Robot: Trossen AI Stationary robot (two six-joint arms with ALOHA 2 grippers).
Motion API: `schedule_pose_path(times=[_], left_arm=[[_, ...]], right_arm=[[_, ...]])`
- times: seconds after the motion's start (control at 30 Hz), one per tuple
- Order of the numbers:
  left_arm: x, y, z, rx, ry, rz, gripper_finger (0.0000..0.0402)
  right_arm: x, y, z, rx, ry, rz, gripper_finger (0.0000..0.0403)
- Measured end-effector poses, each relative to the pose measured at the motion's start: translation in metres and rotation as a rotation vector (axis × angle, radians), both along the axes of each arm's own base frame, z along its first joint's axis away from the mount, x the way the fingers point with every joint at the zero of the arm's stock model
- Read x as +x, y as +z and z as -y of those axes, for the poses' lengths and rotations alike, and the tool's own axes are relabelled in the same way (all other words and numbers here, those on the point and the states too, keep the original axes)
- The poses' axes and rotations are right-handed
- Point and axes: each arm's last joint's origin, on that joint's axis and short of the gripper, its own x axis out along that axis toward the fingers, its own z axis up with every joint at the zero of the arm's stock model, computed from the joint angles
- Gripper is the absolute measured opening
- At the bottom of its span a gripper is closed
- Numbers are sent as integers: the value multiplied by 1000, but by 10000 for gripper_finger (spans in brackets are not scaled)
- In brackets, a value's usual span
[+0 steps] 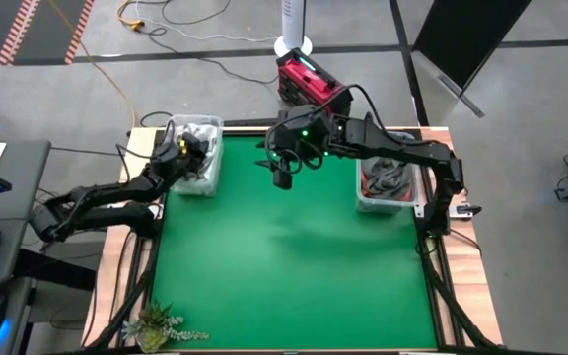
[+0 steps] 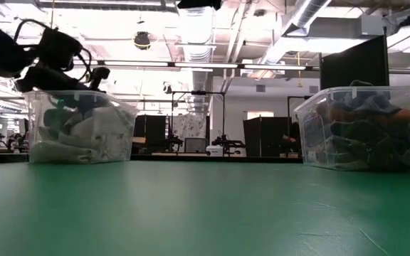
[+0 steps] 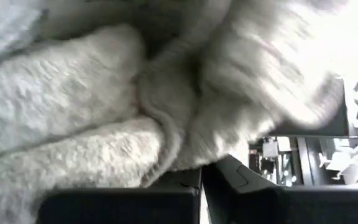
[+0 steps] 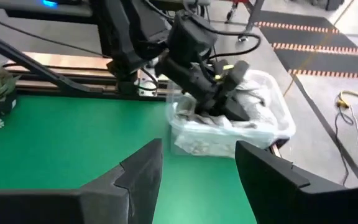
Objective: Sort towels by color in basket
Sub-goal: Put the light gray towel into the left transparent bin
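While the left gripper (image 1: 193, 150) is buried in the clear bin at about ten o'clock on the green mat (image 1: 294, 266), its fingers (image 3: 135, 202) are pressed together, and its wrist view shows a fold of pale, fluffy towel (image 3: 104, 124) bunched right against them. Whether that fold is truly pinched or only pushed against, I cannot tell. That left bin (image 2: 80, 128) holds the light towels, white and pale grey, heaped against its walls. The right bin (image 1: 390, 182), at about two o'clock on the mat, holds the dark pile (image 2: 361, 131), dark grey cloth with a rust-orange piece showing near the top.

The right gripper (image 1: 282, 178) hangs over bare mat near twelve o'clock, between the two bins and touching nothing; its jaws stand partly open and empty, pointed toward the left bin.

My reading is that sorting is well along, since no towel lies loose on the mat and each bin looks to hold one colour family. The step in hand looks like the left arm either taking a towel out of the light bin or pressing one down into it.

Next, if a towel is gripped, the arm should lift straight up to clear the bin rim without dragging the bin. If not, the fingers should part and the arm withdraw cleanly.
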Motion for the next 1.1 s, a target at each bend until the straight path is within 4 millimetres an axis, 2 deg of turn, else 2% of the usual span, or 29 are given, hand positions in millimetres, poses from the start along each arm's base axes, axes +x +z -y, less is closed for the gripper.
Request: schedule_pose_path(times=[0.17, 0.33, 0.43, 0.57, 0.7, 0.83, 0.9, 0.97, 1.1], left_arm=[[5, 42, -5, 163, -3, 62, 0], [10, 87, -4, 327, -27, 29, 0], [10, 98, -3, 302, -33, -70, 0], [10, 85, -5, 179, -6, -147, 0], [7, 46, -11, 0, 21, -233, 0], [8, 12, -13, -226, 6, -202, 0], [11, 7, -15, -255, -12, -194, 0], [14, 11, -18, -255, -19, -185, 0], [20, 37, -25, -183, -36, -155, 0]], right_arm=[[-1, 0, 0, -8, 5, -8, 234], [-3, -1, 3, 4, -27, -29, 234], [-6, 0, 6, 30, -54, -30, 234], [-11, 4, 7, 37, -64, -26, 234], [-11, 5, 4, 38, -57, -24, 234], [-10, 4, -3, 41, -40, -26, 234], [-9, 5, -7, 41, -32, -24, 234], [-9, 4, -10, 41, -23, -25, 234], [-9, 4, -11, 41, -21, -25, 234]])
